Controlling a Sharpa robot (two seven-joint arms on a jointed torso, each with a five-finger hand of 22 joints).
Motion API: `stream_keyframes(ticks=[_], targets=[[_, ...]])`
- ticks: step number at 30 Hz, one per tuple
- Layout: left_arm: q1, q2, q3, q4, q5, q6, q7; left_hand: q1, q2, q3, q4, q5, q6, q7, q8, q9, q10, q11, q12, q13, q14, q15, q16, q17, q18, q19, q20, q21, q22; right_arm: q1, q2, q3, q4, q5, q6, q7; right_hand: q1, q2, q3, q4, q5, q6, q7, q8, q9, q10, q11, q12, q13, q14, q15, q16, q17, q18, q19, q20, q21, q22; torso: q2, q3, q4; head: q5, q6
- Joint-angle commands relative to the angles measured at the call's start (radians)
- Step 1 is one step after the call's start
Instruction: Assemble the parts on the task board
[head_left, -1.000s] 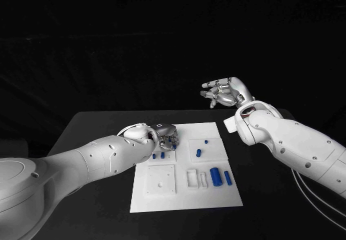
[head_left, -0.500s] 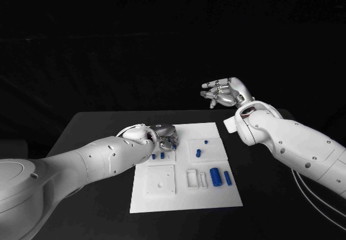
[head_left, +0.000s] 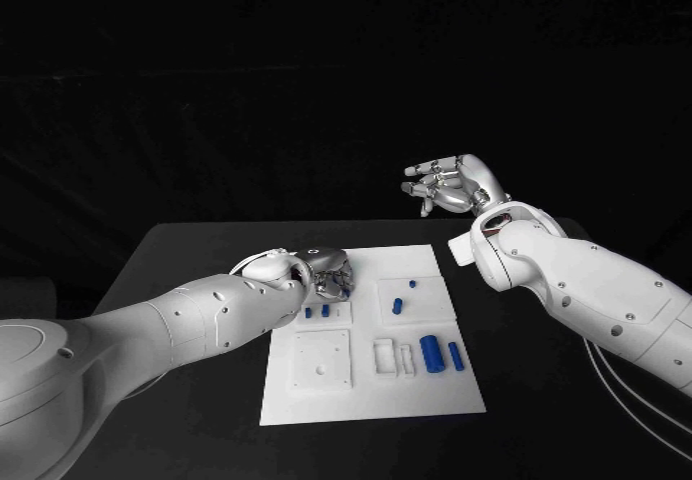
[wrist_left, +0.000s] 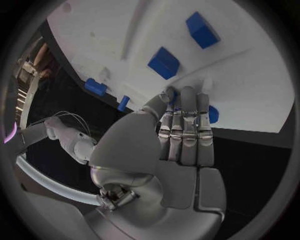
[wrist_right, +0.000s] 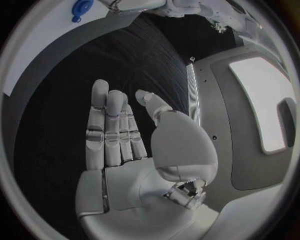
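Note:
The white task board (head_left: 378, 400) lies in the middle of the black table. My left hand (head_left: 327, 272) is low over the board's far left corner. Its fingertips (wrist_left: 187, 102) and thumb are down against a blue part (wrist_left: 213, 114) that they mostly hide, so I cannot tell whether it is held. Two blue blocks (wrist_left: 164, 62) stand just past the fingers, seen as two small blue parts (head_left: 316, 312) in the head view. A large blue cylinder (head_left: 430, 350) and a thinner one (head_left: 454, 356) lie on the board's right side. My right hand (head_left: 450, 186) is raised above the table's far side, holding nothing, fingers (wrist_right: 111, 131) partly bent.
Two small blue parts (head_left: 404, 294) sit in the board's far right block. White fixtures (head_left: 392, 357) stand beside the cylinders, and a square recessed plate (head_left: 320, 360) takes the board's near left. Bare black table (head_left: 188, 400) surrounds the board.

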Motion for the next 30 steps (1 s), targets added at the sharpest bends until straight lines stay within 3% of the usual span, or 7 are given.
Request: stream_keyframes(ticks=[1, 12, 15, 19, 22, 26, 30], targets=[[-0.003, -0.014, 0.005, 0.014, 0.023, -0.062, -0.018, -0.008, 0.002, 0.016, -0.001, 0.007, 0.008, 0.002, 0.006, 0.000, 0.009, 0.001, 0.007, 0.002, 0.007, -0.001, 0.001, -0.001, 0.014, 0.007, -0.001, 0.007, 0.003, 0.000, -0.001, 0.000, 0.000, -0.001, 0.011, 0.010, -0.001, -0.008, 0.003, 0.000, -0.001, 0.006, -0.001, -0.005, -0.001, -0.002, 0.001, 0.004, -0.001, -0.008, -0.001, 0.004, -0.002, 0.008, 0.005, 0.007, 0.007, 0.001, -0.001, 0.0000, 0.0003, 0.000, 0.001], [0.008, -0.116, 0.076, 0.135, 0.097, -0.069, -0.041, -0.014, -0.007, 0.036, -0.004, 0.008, 0.008, 0.002, 0.006, 0.000, 0.010, 0.000, 0.007, 0.002, 0.017, -0.003, 0.008, 0.002, 0.017, 0.014, -0.003, 0.013, 0.013, 0.000, -0.007, 0.000, -0.015, -0.001, 0.019, 0.009, -0.003, -0.008, 0.004, -0.001, 0.001, 0.004, -0.001, -0.007, -0.002, 0.040, 0.006, -0.085, -0.063, -0.018, 0.003, 0.002, -0.013, 0.009, -0.005, 0.011, 0.002, -0.006, -0.002, 0.0004, 0.0019, 0.000, -0.001], [0.015, -0.141, 0.082, 0.159, 0.107, -0.056, -0.047, -0.014, -0.006, 0.036, -0.003, 0.007, 0.009, 0.002, 0.007, 0.001, 0.011, 0.000, 0.007, 0.002, 0.017, -0.003, 0.008, 0.002, 0.017, 0.015, -0.003, 0.013, 0.013, 0.000, -0.007, 0.000, -0.021, 0.000, 0.031, 0.013, -0.006, -0.004, 0.013, 0.001, 0.001, -0.001, 0.005, -0.006, -0.001, 0.044, 0.019, -0.158, -0.110, -0.056, 0.019, -0.089, -0.081, 0.011, -0.067, 0.025, -0.012, -0.067, -0.002, 0.0006, 0.0019, 0.002, -0.001], [0.020, -0.170, 0.085, 0.186, 0.112, -0.038, -0.057, -0.013, -0.007, 0.035, -0.003, 0.005, 0.010, 0.002, 0.007, 0.000, 0.011, 0.000, 0.007, 0.002, 0.016, -0.003, 0.009, 0.002, 0.017, 0.015, -0.003, 0.014, 0.014, 0.000, -0.008, 0.000, -0.028, 0.013, 0.054, 0.023, -0.010, -0.002, 0.069, -0.002, 0.004, -0.007, 0.019, -0.005, -0.001, 0.043, 0.053, -0.348, -0.186, 0.004, 0.062, -0.432, -0.336, 0.034, -0.170, 0.076, -0.013, -0.413, -0.001, -0.0001, 0.0018, 0.001, -0.001], [0.022, -0.188, 0.086, 0.206, 0.112, -0.026, -0.066, -0.013, -0.007, 0.035, -0.003, 0.005, 0.010, 0.002, 0.007, 0.000, 0.011, 0.000, 0.007, 0.002, 0.016, -0.003, 0.009, 0.002, 0.017, 0.015, -0.003, 0.014, 0.014, 0.000, -0.008, 0.000, -0.034, 0.028, 0.074, 0.035, -0.026, -0.013, 0.097, 0.005, 0.001, -0.016, 0.028, -0.007, -0.002, 0.022, 0.081, -0.407, -0.189, -0.036, 0.104, -0.594, -0.467, 0.022, -0.289, 0.121, -0.010, -0.615, -0.001, -0.0008, 0.0009, 0.000, -0.001], [0.023, -0.203, 0.086, 0.219, 0.106, -0.008, -0.078, -0.011, -0.008, 0.034, -0.003, 0.003, 0.011, 0.002, 0.007, 0.000, 0.011, 0.000, 0.007, 0.002, 0.016, -0.004, 0.009, 0.003, 0.016, 0.015, -0.004, 0.013, 0.014, 0.000, -0.008, 0.000, -0.043, 0.048, 0.102, 0.048, -0.024, -0.016, 0.112, 0.012, 0.003, -0.033, 0.036, -0.005, -0.002, -0.036, 0.103, -0.421, -0.191, -0.113, 0.145, -0.618, -0.639, 0.024, -0.358, 0.169, -0.011, -0.820, -0.001, -0.0018, 0.0010, 0.001, -0.003], [0.023, -0.210, 0.086, 0.221, 0.101, 0.008, -0.086, -0.008, -0.008, 0.031, -0.002, 0.000, 0.010, 0.002, 0.006, 0.000, 0.010, 0.000, 0.007, 0.002, 0.015, -0.003, 0.008, 0.002, 0.016, 0.014, -0.003, 0.013, 0.015, 0.000, -0.005, 0.000, -0.053, 0.070, 0.127, 0.061, -0.010, -0.013, 0.106, 0.014, 0.004, -0.067, 0.038, -0.006, -0.004, -0.070, 0.109, -0.422, -0.192, -0.161, 0.156, -0.617, -0.717, 0.036, -0.384, 0.202, -0.005, -0.982, -0.001, -0.0008, 0.0017, 0.001, -0.003]])
